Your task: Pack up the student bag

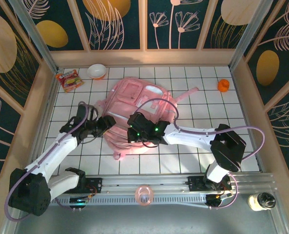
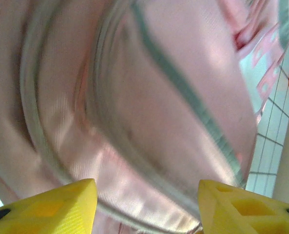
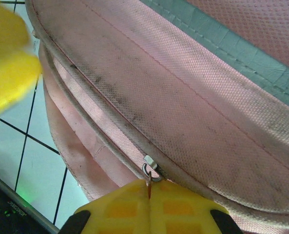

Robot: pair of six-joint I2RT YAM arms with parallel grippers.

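The student bag [image 1: 137,105] lay flat in the middle of the bench [image 1: 207,112], which was white with thin dark lines in a grid. The bag was big, soft and pink, with paler parts and a puffy round shape. Up close, its cloth was woven in tiny bumps and looked a bit grubby with dark specks. A grey-green strip ran along its seams. A pink strap [image 1: 185,95] stuck out on its right side.

My right end effector [image 3: 149,192] was at the near edge of the bag. Its two yellow fingers were squeezed tight together on the zip pull [image 3: 151,171], a little metal ring with a thin tab. The zip line beside it looked closed, and I could not see inside the bag.

My left end effector [image 2: 146,209] was at the bag's left side. It was open, with its chunky yellow fingers [image 2: 51,207] far apart and shiny pink cloth right in front of them.

A pale purple cable [image 1: 159,101] from the right arm looped over the top of the bag.

At the far left of the bench sat a round white bowl [image 1: 96,71]. I could not tell if anything was in it. A flat snack packet [image 1: 68,80] lay just beside it. A small orange thing [image 1: 223,86] sat at the far right, well apart from the bag. Close to the arm bases, I saw a pink ring [image 1: 144,195] and a jar [image 1: 261,201] with a dark lid.
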